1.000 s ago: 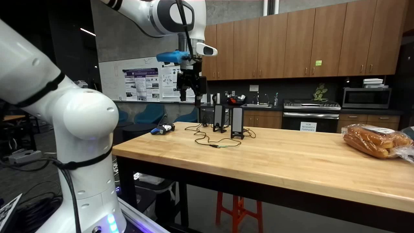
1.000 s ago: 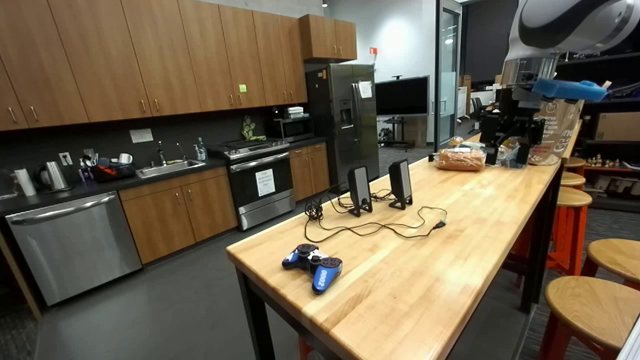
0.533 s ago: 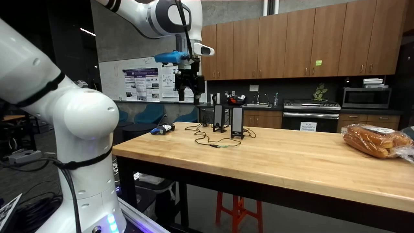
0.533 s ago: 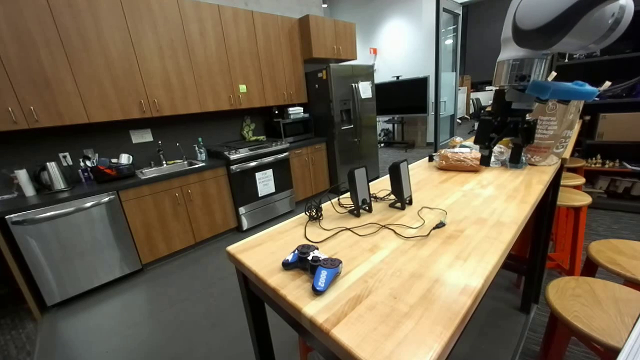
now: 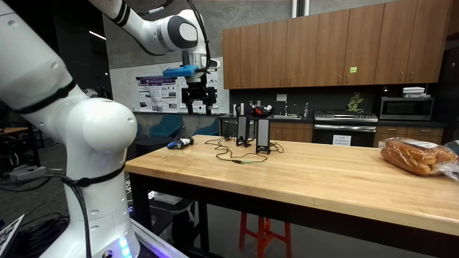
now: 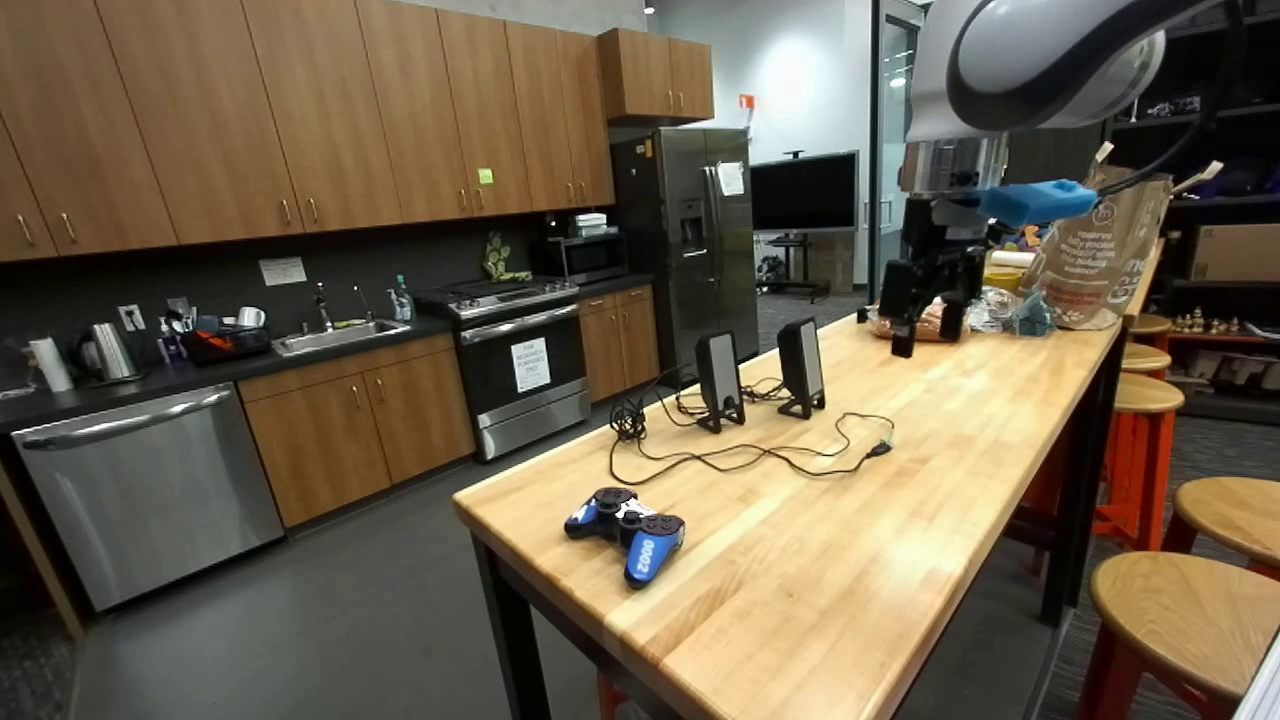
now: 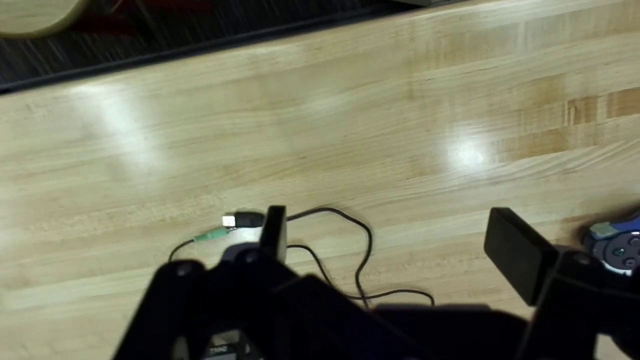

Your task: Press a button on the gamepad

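The gamepad (image 6: 627, 530) is dark with blue grips and lies face up near a table corner. It also shows small in an exterior view (image 5: 180, 142). In the wrist view the gamepad (image 7: 616, 248) is cut off at the right edge, partly behind a finger, with a few round buttons showing. My gripper (image 5: 199, 109) points down, well above the table, open and empty. In an exterior view the gripper (image 6: 926, 338) hangs beyond the speakers, far from the gamepad. In the wrist view the open fingers (image 7: 387, 235) frame bare wood and cable.
Two black and grey speakers (image 6: 802, 368) stand on the wooden table (image 5: 322, 168). Their black cable (image 6: 750, 460) lies looped on the tabletop. Bagged bread (image 5: 417, 156) and a paper bag (image 6: 1095, 260) are at the far end. Stools (image 6: 1190, 610) stand along one side.
The arm and open gripper have moved left in both exterior views, from over the bread end towards the gamepad's end. The gamepad has not moved.
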